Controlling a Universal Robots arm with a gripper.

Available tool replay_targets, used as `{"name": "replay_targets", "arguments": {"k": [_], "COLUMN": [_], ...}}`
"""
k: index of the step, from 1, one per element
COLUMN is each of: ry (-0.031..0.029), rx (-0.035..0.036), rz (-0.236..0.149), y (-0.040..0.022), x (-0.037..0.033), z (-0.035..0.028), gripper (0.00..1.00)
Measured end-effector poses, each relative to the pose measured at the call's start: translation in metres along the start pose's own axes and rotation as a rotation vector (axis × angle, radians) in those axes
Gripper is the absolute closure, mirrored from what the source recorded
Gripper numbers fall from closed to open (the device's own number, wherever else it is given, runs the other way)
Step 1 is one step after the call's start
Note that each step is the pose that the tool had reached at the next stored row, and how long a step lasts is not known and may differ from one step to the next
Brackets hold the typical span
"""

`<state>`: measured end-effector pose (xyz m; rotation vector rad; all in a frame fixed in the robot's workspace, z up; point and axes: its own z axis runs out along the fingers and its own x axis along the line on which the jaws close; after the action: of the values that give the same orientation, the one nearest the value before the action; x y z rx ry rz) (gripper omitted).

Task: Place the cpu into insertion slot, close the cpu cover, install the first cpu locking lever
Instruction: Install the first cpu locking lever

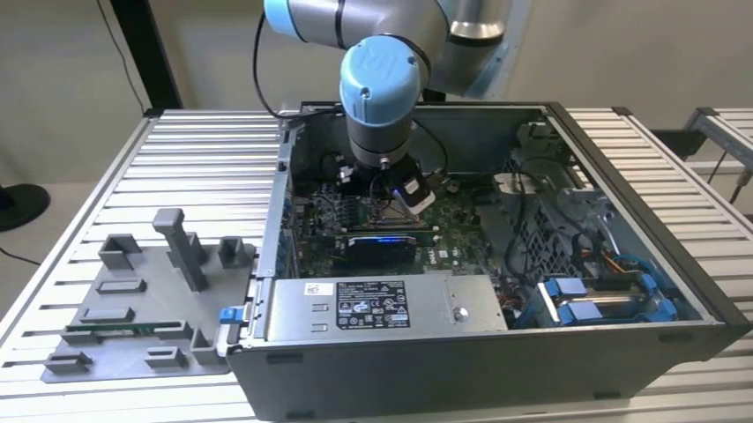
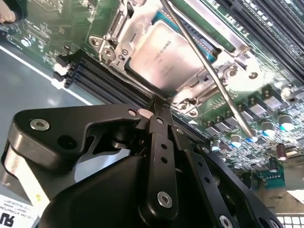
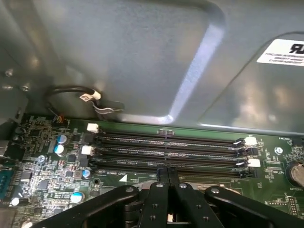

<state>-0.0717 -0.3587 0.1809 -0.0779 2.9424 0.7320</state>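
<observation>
**Reaching into the open case, fingers closed above the socket**

Starting at the exterior view's left, a grey fixture plate [image 1: 141,308] with upright blocks lies on the ribbed aluminium table [image 1: 70,273], just beside the open computer case [image 1: 495,352]. Further right, the arm [image 1: 379,88] comes down at a tilt into the case, its gripper [image 1: 394,189] low over the green motherboard [image 1: 459,238]. At the exterior view's far right, blue drive brackets [image 1: 588,304] sit in the case corner.

In the second wrist view the gripper [image 2: 160,105] has its two black fingers [image 2: 161,142] pressed together, tips meeting with nothing between them, just beside the near edge of the insertion slot [image 2: 187,97]. The cpu [image 2: 164,57] lies flat in that slot, its silvery top showing through the cpu cover [image 2: 126,35], which is down around it. A thin metal locking lever [image 2: 209,71] runs slantwise across the socket, raised above the board.

In the first wrist view the closed fingertips [image 3: 167,173] sit next to four long memory slots [image 3: 166,149], with the case's grey wall [image 3: 142,57] behind.
</observation>
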Motion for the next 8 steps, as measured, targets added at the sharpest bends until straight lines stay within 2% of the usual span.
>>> {"name": "replay_targets", "arguments": {"k": [6,8], "ry": [-0.001,0.0002], "rx": [-0.0074,-0.0075], "rz": [0.0,0.001], "y": [-0.0011,-0.002], "x": [-0.0068,-0.0088], "z": [0.0014,0.0013], "gripper": [1.0,1.0]}}
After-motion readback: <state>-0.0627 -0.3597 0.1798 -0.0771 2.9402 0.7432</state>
